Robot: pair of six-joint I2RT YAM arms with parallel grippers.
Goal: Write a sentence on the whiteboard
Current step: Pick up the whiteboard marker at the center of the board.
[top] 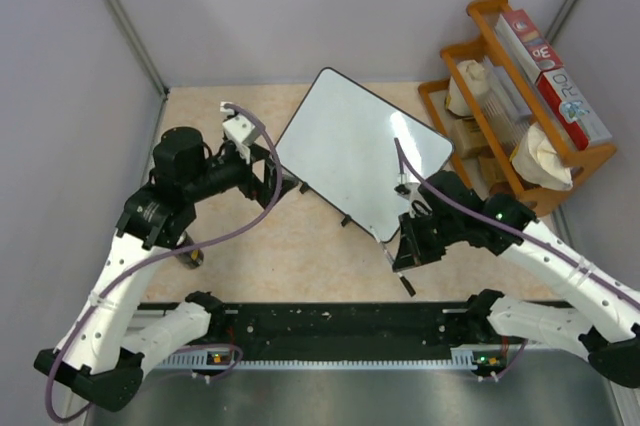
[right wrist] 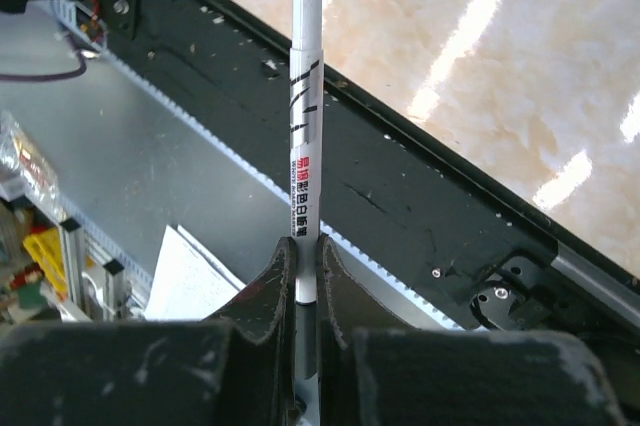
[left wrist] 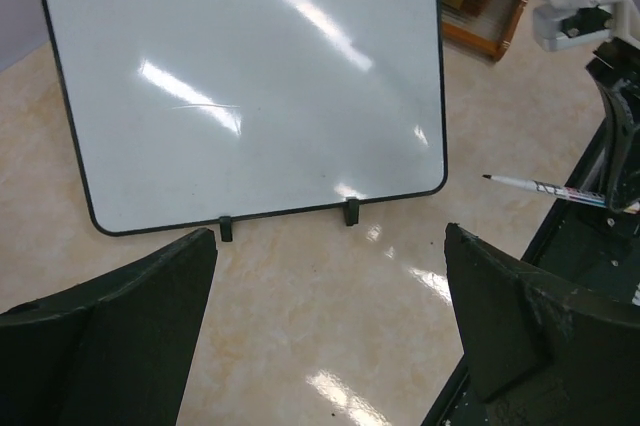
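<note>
The whiteboard (top: 360,151) sits slanted on the beige table, its small black feet on the near-left long edge. It also fills the left wrist view (left wrist: 250,86), blank except for a faint streak. My left gripper (top: 274,176) is open and empty, just left of the board and facing it (left wrist: 330,236). My right gripper (top: 408,246) is at the board's near corner and is shut on a white marker (right wrist: 305,116). The marker's tip points toward the board, away from the near rail (top: 407,284). The marker also shows in the left wrist view (left wrist: 545,187).
A wooden rack (top: 520,96) with boxes and wrapped items stands at the back right, close to the board's right corner. A black rail (top: 340,321) runs along the near table edge. A small dark cylinder (top: 190,258) stands by the left arm. Grey walls enclose the table.
</note>
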